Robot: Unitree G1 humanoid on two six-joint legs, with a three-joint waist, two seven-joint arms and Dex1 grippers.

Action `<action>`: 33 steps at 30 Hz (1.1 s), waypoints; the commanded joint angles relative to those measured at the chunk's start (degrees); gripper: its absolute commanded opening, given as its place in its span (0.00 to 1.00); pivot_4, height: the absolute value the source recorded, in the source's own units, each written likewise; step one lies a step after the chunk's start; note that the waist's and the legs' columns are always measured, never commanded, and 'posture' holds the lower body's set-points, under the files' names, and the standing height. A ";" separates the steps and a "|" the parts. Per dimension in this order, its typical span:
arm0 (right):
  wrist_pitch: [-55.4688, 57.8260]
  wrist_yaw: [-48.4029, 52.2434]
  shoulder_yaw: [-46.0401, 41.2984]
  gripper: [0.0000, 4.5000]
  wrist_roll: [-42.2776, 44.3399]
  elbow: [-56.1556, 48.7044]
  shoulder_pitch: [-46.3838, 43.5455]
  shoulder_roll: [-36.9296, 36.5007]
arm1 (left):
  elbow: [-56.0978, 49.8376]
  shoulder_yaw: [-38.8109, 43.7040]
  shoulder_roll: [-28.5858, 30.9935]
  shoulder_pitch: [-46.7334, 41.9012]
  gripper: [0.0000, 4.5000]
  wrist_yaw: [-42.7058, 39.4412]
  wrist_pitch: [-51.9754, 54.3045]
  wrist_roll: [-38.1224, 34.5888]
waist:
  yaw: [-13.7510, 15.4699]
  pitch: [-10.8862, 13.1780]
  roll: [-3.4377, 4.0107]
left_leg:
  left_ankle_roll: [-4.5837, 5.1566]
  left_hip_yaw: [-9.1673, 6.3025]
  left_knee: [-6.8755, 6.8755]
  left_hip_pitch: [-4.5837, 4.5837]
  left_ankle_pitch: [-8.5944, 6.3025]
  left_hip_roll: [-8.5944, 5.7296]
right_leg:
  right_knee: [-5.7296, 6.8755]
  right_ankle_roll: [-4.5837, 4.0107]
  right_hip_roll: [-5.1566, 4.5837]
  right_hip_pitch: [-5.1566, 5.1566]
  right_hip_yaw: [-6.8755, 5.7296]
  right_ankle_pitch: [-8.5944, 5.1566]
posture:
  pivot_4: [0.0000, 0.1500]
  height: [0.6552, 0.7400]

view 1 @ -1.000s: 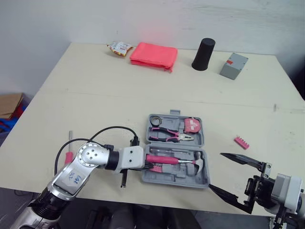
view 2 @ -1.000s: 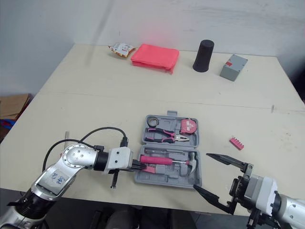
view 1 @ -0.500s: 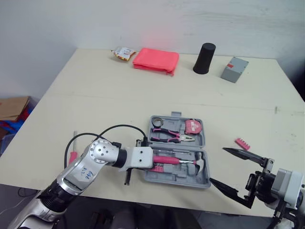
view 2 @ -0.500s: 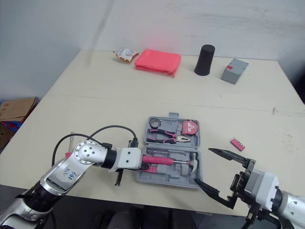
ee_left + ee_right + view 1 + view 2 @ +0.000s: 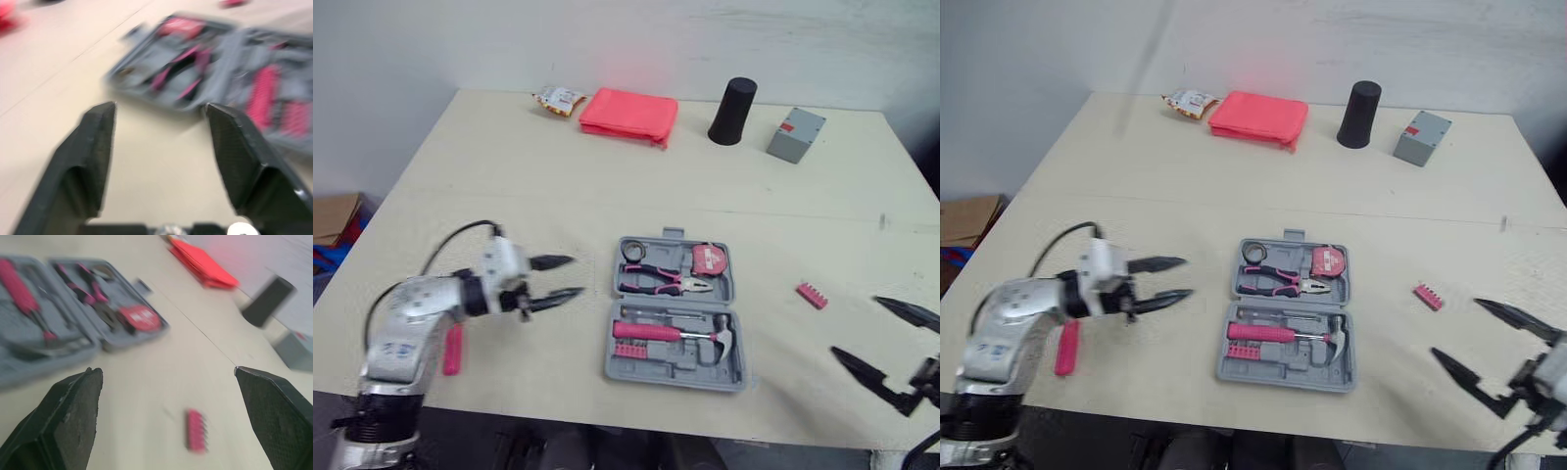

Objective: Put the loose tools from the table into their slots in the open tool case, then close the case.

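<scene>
We see the left gripper (image 5: pixel 576 275) pulled back off the case (image 5: pixel 677 367), fingers apart, empty; right gripper (image 5: pixel 855 326) also spread, empty.

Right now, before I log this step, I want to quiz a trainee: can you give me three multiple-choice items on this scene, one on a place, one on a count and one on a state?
1. Where is the bit strip?
A) in the case
B) on the table, right of the case
C) off the table

2. How many loose pink tools lie outside the case?
A) none
B) two
C) four

3. The left end effector is:
A) shut on a tool
B) shut, empty
C) open, empty

Answers:
1. B, the strip lies on bare tabletop to the right of the case.
2. B, the strip and a screwdriver are the two outside.
3. C, its fingers are spread with nothing between them, left of the case.
</scene>
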 commanded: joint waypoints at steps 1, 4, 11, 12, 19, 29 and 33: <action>-6.52 1.28 -5.14 1.00 -0.64 11.73 -1.29 -1.46 | 10.93 10.43 3.51 0.64 0.99 2.81 -6.44 -0.05 | -0.01 0.06 -0.07 | 0.04 0.01 -0.02 0.00 -0.04 0.00 | -0.02 0.00 -0.04 0.00 0.00 0.00 | 1.00 1.00; -10.75 1.06 -7.51 1.00 -1.01 21.44 -2.26 -2.24 | 20.89 18.32 6.90 1.43 0.99 6.44 -6.38 -1.40 | -0.10 0.11 -0.16 | 0.11 0.08 0.01 0.02 -0.12 -0.04 | -0.02 0.02 -0.17 0.02 -0.01 0.01 | 1.00 1.00; -15.28 -3.20 -11.52 1.00 -0.40 38.65 -2.74 -3.18 | 40.89 25.82 15.34 6.58 0.99 7.59 -15.04 0.63 | -0.56 0.18 -0.24 | 0.11 0.10 -0.07 0.11 -0.33 -0.03 | 0.06 -0.05 -0.27 0.01 -0.09 -0.03 | 1.00 1.00; -14.87 -4.21 -11.83 1.00 -0.37 40.40 -2.81 -3.40 | 43.06 26.50 15.95 6.46 0.99 8.47 -16.45 0.72 | -0.58 0.18 -0.27 | 0.13 0.10 -0.07 0.13 -0.32 -0.05 | 0.11 -0.05 -0.32 0.02 -0.11 -0.02 | 1.00 1.00; -14.30 -6.68 -10.30 1.00 1.14 40.35 -3.71 -2.35 | 28.68 21.62 10.88 6.71 0.99 5.20 -11.55 -3.54 | -0.55 0.19 -0.22 | -0.10 0.19 -0.07 0.18 -0.34 -0.12 | 0.46 -0.10 -0.73 0.04 -0.41 -0.04 | 1.00 1.00; 11.33 -14.88 6.30 1.00 -1.89 7.87 -4.63 -4.98 | 1.36 6.80 5.57 -1.58 0.99 2.32 5.90 -12.06 | -1.69 0.20 -0.19 | 0.11 0.24 -0.04 0.09 0.06 -0.14 | 0.66 0.00 -0.71 0.03 -0.47 0.03 | 1.00 1.00; 19.37 -13.85 10.92 1.00 -0.32 3.26 -8.79 -7.23 | -9.72 0.42 4.75 -3.45 0.99 0.85 13.72 -16.51 | -1.46 0.21 -0.19 | -0.05 0.26 -0.04 0.00 0.22 -0.07 | 0.62 0.06 -0.51 -0.07 -0.38 0.03 | 1.00 1.00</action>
